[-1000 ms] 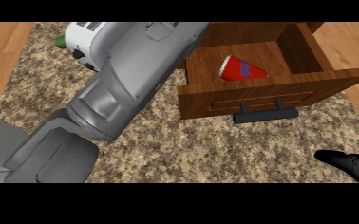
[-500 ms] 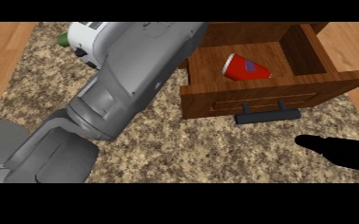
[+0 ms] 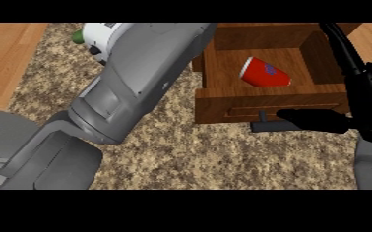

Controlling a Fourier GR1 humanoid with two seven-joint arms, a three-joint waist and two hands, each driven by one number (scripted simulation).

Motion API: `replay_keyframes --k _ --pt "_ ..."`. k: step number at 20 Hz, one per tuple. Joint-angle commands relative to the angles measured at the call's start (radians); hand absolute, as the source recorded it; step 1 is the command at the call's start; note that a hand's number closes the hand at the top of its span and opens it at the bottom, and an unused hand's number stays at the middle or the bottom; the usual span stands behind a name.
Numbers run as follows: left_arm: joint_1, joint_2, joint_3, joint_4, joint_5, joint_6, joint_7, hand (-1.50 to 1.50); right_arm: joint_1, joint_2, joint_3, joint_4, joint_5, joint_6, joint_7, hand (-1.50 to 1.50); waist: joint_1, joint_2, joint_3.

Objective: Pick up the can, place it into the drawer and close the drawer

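A speckled granite counter (image 3: 218,152) lay beside wooden flooring (image 3: 18,54) at far left; a green object (image 3: 77,37) peeked out there.

Below me a speckled granite counter (image 3: 210,152) in beige and brown fills most of the frame. A strip of light wooden surface (image 3: 18,54) runs down the upper left edge. The light is even, with no strong shadows.

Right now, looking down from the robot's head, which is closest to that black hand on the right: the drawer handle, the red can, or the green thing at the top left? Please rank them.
From the right hand:
1. Drawer handle, just beside its fingertips, at the drawer's front.
2. Red can, lying inside the open drawer, above the hand.
3. Green thing, far upper left, partly hidden behind the white object.
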Motion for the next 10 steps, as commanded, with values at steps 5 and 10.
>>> replay_keyframes --k 5,10 --pt "0.035 0.000 -0.013 -0.003 -0.008 -0.012 -0.033 -1.50 -0.143 0.051 0.164 0.287 0.287 -0.104 -0.007 -1.50 0.031 -0.007 -0.001" --pt "0.006 0.034 0.025 -0.004 -0.015 -0.058 0.017 -1.50 -0.150 0.062 0.149 0.516 0.344 -0.241 -0.162 -1.50 0.042 -0.012 -0.001"
